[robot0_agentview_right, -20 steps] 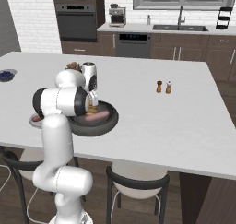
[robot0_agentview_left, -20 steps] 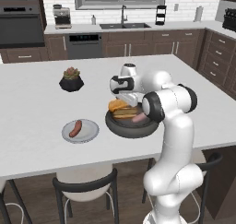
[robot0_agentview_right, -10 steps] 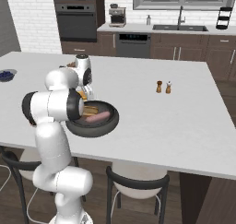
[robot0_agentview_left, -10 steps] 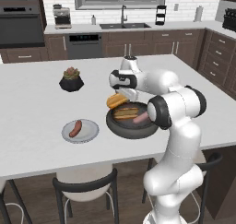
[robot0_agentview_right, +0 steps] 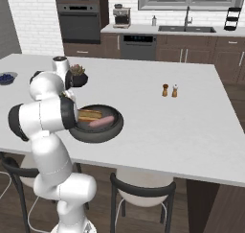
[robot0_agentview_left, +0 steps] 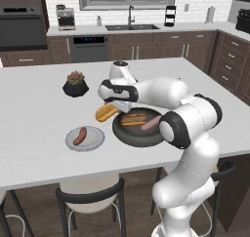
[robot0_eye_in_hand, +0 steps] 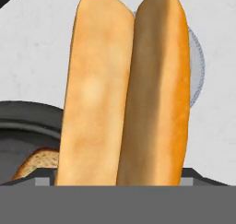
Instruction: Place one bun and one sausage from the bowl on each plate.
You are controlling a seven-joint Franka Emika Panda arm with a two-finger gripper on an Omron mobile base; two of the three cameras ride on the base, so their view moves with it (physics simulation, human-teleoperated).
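On my bench (robot0_agentview_left: 39, 109), furthest left in the left base view, sits the black plant pot (robot0_agentview_left: 75, 88). In front of it lies the grey plate (robot0_agentview_left: 93, 142) with one sausage (robot0_agentview_left: 80, 136) on it. Next comes my end effector (robot0_agentview_left: 113, 108), pinching a hot dog bun (robot0_agentview_left: 107, 112) between widely spread fingers and holding it above the bench, between the plate and the bowl. In the hand view the bun (robot0_eye_in_hand: 126, 87) stands lengthwise, with the plate's rim (robot0_eye_in_hand: 197, 71) behind it. To the right, the dark bowl (robot0_agentview_left: 128, 136) holds a second bun (robot0_agentview_left: 133, 119) and a pink sausage (robot0_agentview_left: 150, 124). I think the bun hangs just clear of the bowl's rim, though my arm hides that edge.
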